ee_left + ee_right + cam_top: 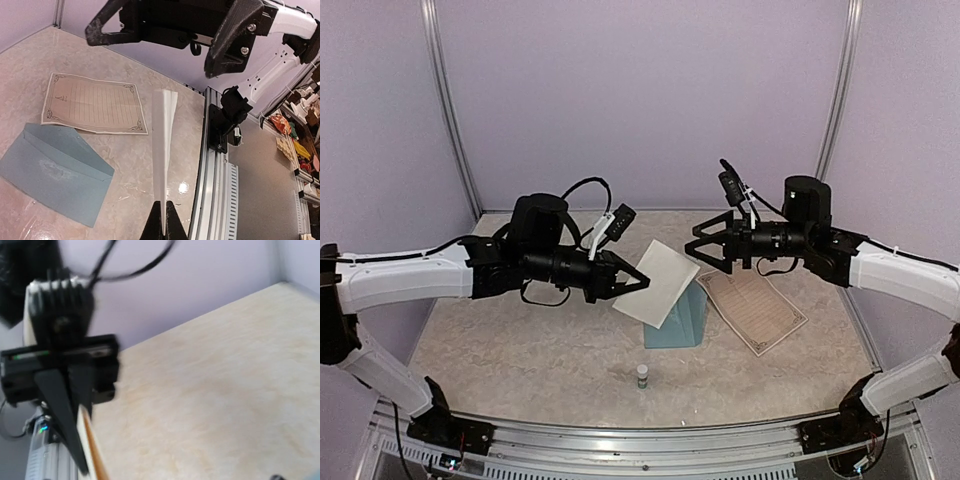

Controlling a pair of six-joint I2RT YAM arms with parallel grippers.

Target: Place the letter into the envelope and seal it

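My left gripper (642, 282) is shut on the near edge of a folded white sheet (657, 283) and holds it tilted above the table. In the left wrist view that sheet (164, 145) shows edge-on, rising from the closed fingertips (172, 225). The teal-blue envelope (682, 318) lies flat under it, flap open (52, 170). A lined letter sheet with an ornate border (755, 308) lies flat to the right of the envelope (92, 102). My right gripper (698, 250) is open and empty, in the air just past the white sheet's far corner, and it also shows in the left wrist view (160, 42).
A small glue stick (642, 375) stands upright near the table's front edge, in front of the envelope. An aluminium rail (640, 435) runs along the front. The right wrist view is blurred and shows the left arm's wrist (62, 360) and the bare tabletop (210, 390).
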